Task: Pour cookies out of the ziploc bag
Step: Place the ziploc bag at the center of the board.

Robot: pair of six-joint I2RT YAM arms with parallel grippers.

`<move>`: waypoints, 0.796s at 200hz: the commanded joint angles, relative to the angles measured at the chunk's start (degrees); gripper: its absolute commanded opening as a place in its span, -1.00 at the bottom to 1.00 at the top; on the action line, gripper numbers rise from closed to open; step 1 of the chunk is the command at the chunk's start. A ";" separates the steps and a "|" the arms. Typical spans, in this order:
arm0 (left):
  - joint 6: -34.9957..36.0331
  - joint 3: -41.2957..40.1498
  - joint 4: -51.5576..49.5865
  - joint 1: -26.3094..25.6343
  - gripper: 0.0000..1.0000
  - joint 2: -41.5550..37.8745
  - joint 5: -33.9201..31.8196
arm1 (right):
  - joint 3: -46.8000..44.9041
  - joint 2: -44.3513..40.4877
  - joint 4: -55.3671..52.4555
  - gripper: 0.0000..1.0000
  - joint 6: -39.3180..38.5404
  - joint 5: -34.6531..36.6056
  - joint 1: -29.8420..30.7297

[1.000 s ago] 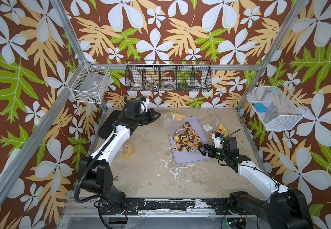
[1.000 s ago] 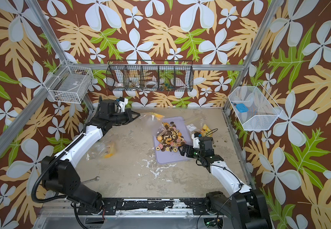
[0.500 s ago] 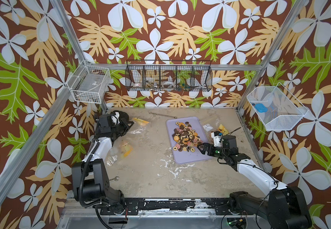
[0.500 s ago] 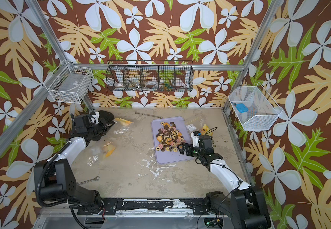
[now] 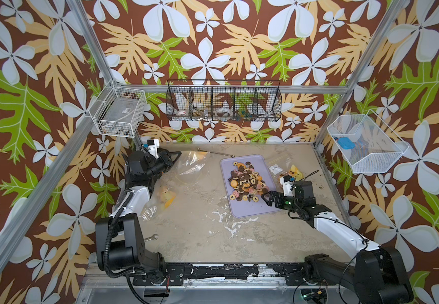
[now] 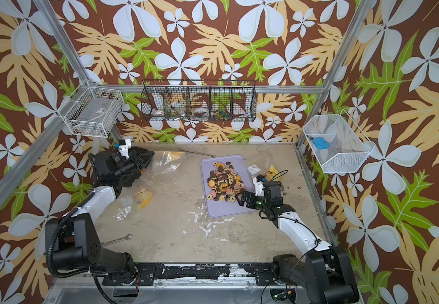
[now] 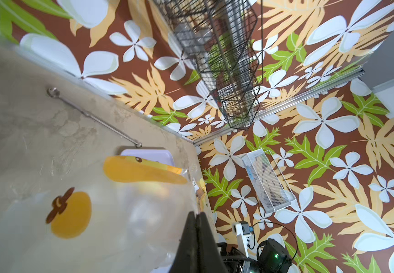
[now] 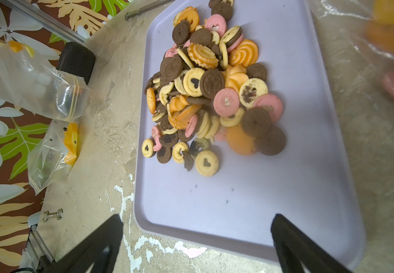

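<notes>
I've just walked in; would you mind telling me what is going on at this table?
The cookies are out of their bag, heaped on a lilac tray. The left fingers are shut, apparently pinching the edge of a clear bag that looks empty and lies toward the table's back left. The right fingers stand wide open, holding nothing, low over the tray's near edge.

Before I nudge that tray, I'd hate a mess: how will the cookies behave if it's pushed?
The cookies lie in a loose heap on the smooth, flat tray, so they would probably slide and spread. They are thin round discs, some standing on edge, so a few may roll. Crumbs and a broken piece suggest that they chip easily.
</notes>
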 commanded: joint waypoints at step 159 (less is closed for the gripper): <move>10.37 -19.59 -24.09 -2.05 0.99 -31.29 -23.33 | 4.11 1.47 -2.00 0.99 -2.08 3.64 0.06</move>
